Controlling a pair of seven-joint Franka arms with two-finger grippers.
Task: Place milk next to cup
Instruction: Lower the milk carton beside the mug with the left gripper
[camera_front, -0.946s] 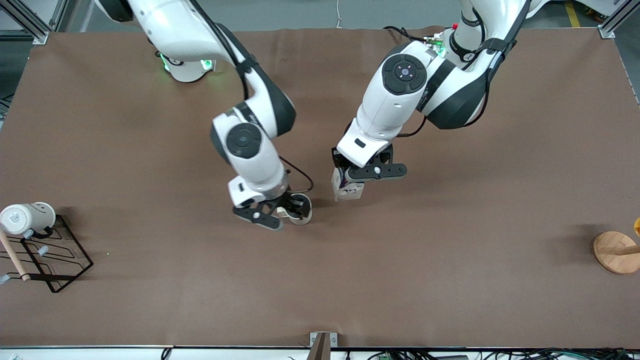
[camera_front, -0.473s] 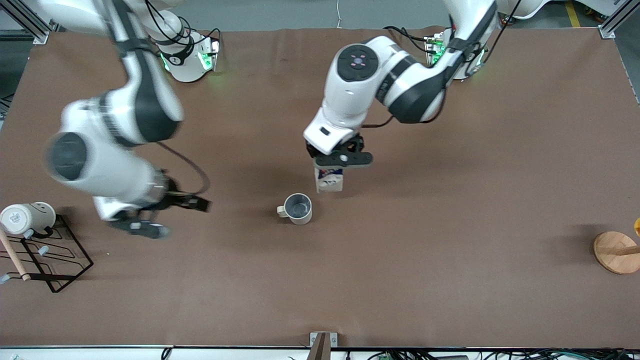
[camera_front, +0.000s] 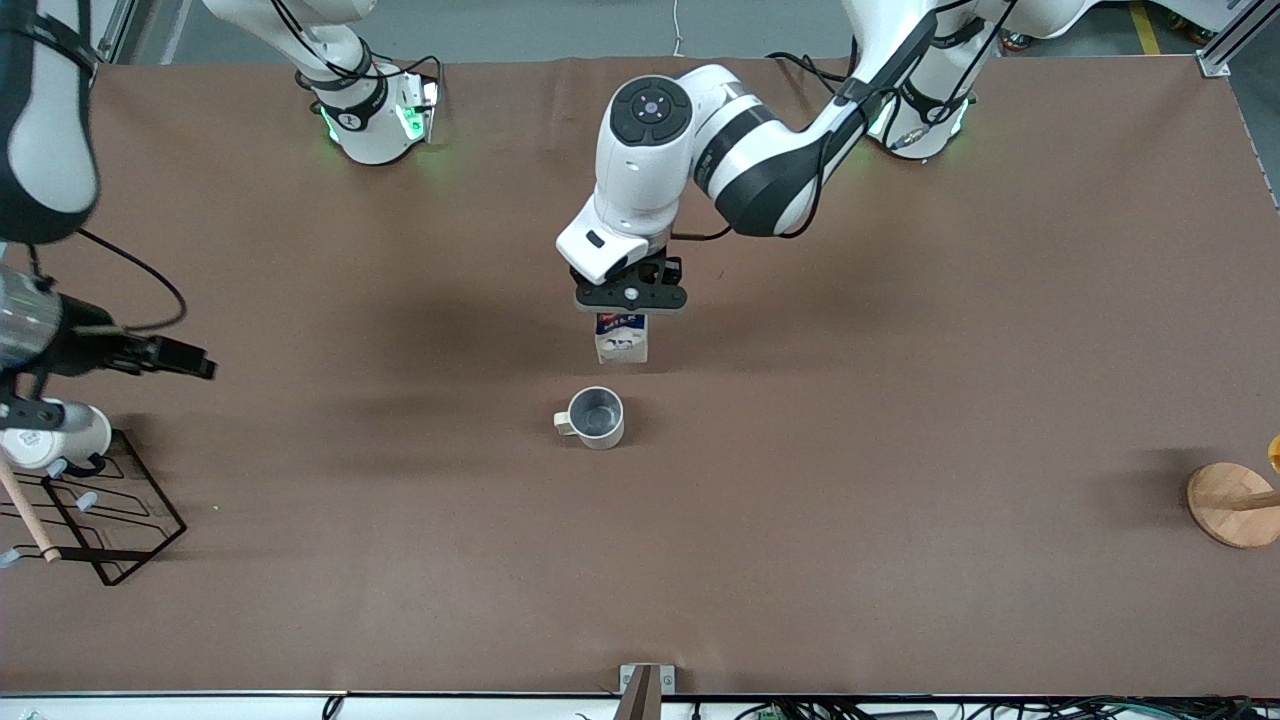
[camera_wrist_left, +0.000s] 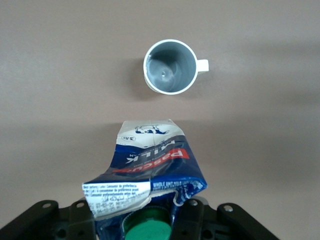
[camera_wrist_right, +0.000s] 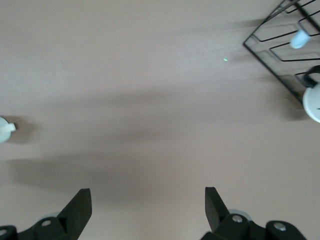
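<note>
My left gripper (camera_front: 626, 308) is shut on the top of the milk (camera_front: 621, 340), a blue and whitish carton that hangs upright with its base well above the table. In the left wrist view the left gripper (camera_wrist_left: 145, 221) clamps the carton (camera_wrist_left: 152, 160) at its green cap (camera_wrist_left: 148, 228). The cup (camera_front: 592, 416), beige-grey with a grey inside, stands upright and alone, a little nearer the front camera than the carton; it also shows in the left wrist view (camera_wrist_left: 169, 66). My right gripper (camera_front: 100, 378) is open and empty toward the right arm's end of the table, seen also in its own wrist view (camera_wrist_right: 147, 202).
A white smiley mug (camera_front: 62, 438) sits at a black wire rack (camera_front: 112, 522) with a wooden stick (camera_front: 25, 515), beside my right gripper. The rack (camera_wrist_right: 280, 47) also shows in the right wrist view. A round wooden stand (camera_front: 1235, 505) is at the left arm's end.
My right gripper has let go of the cup and swung away toward the rack. My left gripper has carried the milk toward the right arm's end, farther from the front camera.
</note>
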